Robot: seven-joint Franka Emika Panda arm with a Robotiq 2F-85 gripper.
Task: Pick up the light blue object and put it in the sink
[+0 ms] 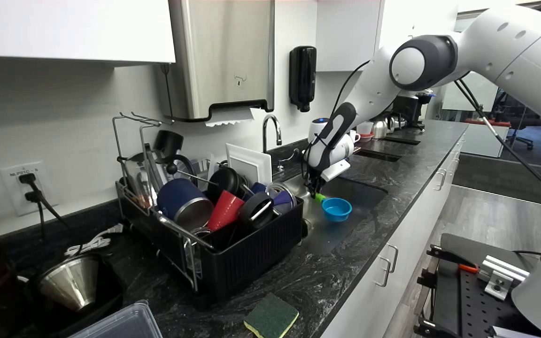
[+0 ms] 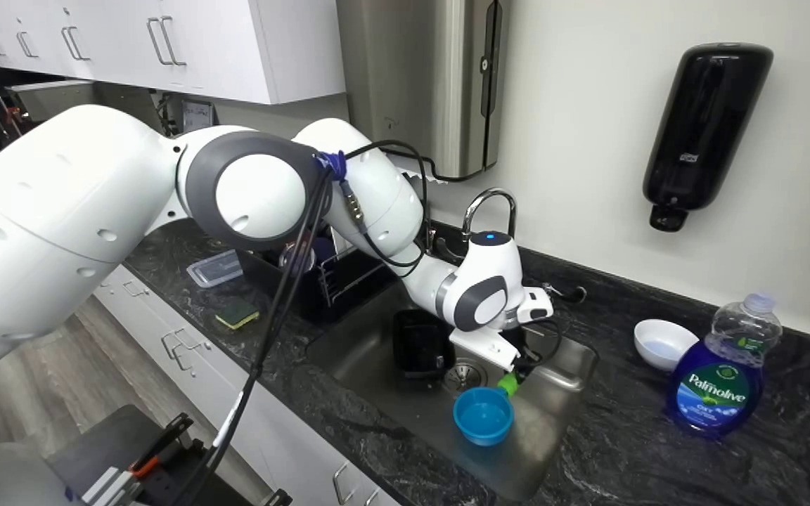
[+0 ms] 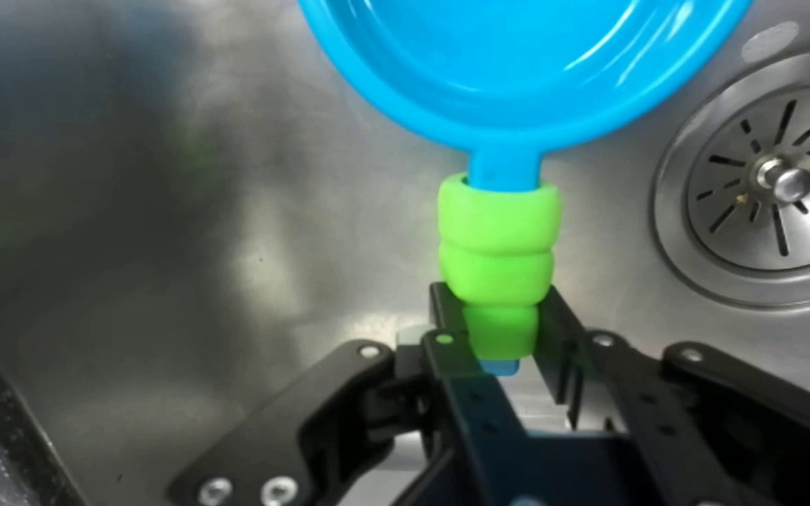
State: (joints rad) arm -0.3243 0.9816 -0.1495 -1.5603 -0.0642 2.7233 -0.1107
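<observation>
Inside the front edge of the grey steel sink (image 2: 535,425), a round light-blue plastic cup (image 2: 484,416) is held, its ribbed green handle (image 3: 500,232) pinched in the black gripper (image 3: 498,307), presumably for easy release.

One robot arm (image 2: 264,190) carried one gripper (image 3: 500,320) with two fingers (image 3: 557,330). One light blue cup (image 2: 484,414) had one green handle (image 3: 500,246). One sink (image 3: 363,253) contained one drain strainer (image 3: 749,193) and one black tub (image 2: 421,344), accompanied by one faucet (image 2: 512,214). One dish rack (image 1: 256,251) included one red cup (image 1: 225,210). One sponge (image 1: 272,317), one white bowl (image 2: 665,343) and one detergent bottle (image 2: 714,386) were also counted. One black soap dispenser (image 2: 707,130) and one metal paper-towel dispenser (image 1: 233,51) brought that kind to two.
</observation>
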